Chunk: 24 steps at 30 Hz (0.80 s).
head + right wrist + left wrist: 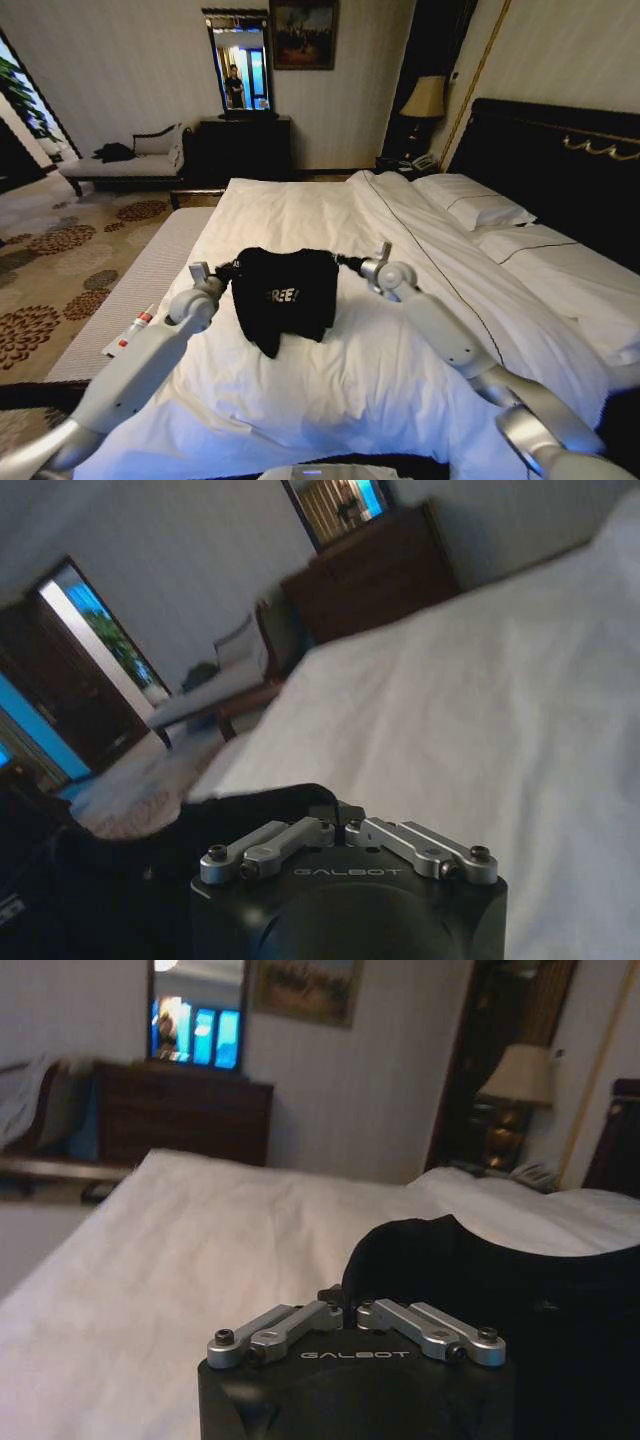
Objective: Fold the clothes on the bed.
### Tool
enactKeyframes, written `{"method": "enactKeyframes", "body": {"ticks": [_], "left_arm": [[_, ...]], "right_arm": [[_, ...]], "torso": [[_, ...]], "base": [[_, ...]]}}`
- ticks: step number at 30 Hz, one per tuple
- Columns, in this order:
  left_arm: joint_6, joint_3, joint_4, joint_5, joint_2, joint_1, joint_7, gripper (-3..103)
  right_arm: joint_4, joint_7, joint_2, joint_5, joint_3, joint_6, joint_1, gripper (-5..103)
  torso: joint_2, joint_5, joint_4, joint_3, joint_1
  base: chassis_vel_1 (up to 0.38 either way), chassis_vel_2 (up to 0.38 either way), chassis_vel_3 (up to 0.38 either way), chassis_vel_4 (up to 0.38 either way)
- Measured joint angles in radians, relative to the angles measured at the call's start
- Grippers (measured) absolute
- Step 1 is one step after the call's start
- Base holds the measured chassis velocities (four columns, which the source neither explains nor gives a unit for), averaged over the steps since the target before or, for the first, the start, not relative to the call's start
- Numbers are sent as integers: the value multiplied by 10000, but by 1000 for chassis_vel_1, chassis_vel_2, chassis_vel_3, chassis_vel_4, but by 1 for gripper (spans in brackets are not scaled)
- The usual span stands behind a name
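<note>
The clothes, a black T-shirt [285,290] with white lettering, hang bunched between my two grippers just above the white bed [350,390]. My left gripper [228,268] is shut on the shirt's left upper edge, and my right gripper [346,262] is shut on its right upper edge. The left wrist view has the left gripper [345,1308] pinched on the black cloth [500,1290], which drapes off to one side. The right wrist view has the right gripper [340,816] closed on a fold of the shirt [130,870]. The shirt's lower hem touches the sheet.
White pillows [475,205] and a folded-back duvet [470,270] lie toward the dark headboard [560,160]. A pale bench [140,275] with a small red and white tube [132,330] runs along the bed's left. A chaise longue [130,160], dresser [245,145] and lamp [425,98] stand beyond.
</note>
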Motion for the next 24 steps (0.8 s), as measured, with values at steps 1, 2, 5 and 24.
{"method": "enactKeyframes", "body": {"ticks": [1,2,5,24], "left_arm": [[27,-66,-331,-102,254,-117,-17,1],[27,-66,-331,-102,254,-117,-17,1],[24,-194,-891,-528,778,-600,-27,1],[127,-1053,-1615,-3219,3536,-3701,14,1]], "right_arm": [[579,341,-229,337,145,-63,42,0],[579,341,-229,337,145,-63,42,0],[1641,941,-802,1092,373,-140,373,0],[1203,1916,-842,4235,-1605,-195,6358,0]], "torso": [[1,-1,1,-1,0],[1,-1,1,-1,0],[1,-1,-1,-1,-2],[1,2,-4,1,1]], "base": [[0,0,0,0],[0,0,0,0],[0,0,0,0],[0,0,0,0]]}}
